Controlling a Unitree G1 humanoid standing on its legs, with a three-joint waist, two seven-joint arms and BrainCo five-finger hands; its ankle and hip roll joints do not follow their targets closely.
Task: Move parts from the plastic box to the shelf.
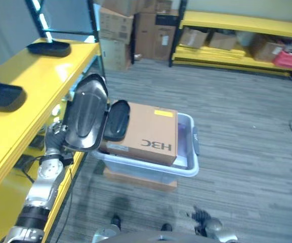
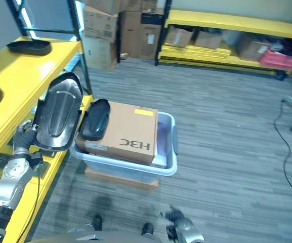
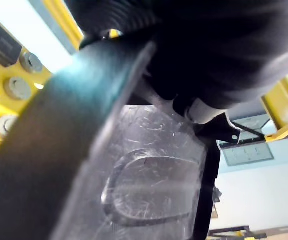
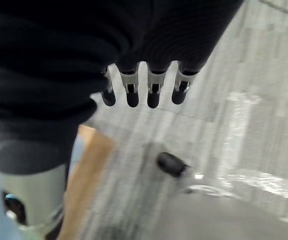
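Left hand [image 1: 57, 132]: raised beside the front edge of the yellow metal shelf [image 1: 29, 96], fingers curled round the lower rim of a glossy black moulded plastic part [image 1: 86, 112], oval and dished, held upright above the floor between the shelf and the box.

Right hand [image 4: 144, 90]: hanging low over the grey plank floor [image 1: 237, 126], fingers straight and side by side, holding nothing.

Translucent pale-blue plastic box [image 1: 189, 152]: on the floor just beside the shelf, resting on a flat cardboard slab. Inside it: a brown cardboard carton [image 1: 151, 131] and a second black moulded part [image 1: 117, 119] lying on top of the carton's left end.

Shelf top: two further black parts, one [image 1: 48, 48] near the far end, one [image 1: 3, 95] near the left edge.
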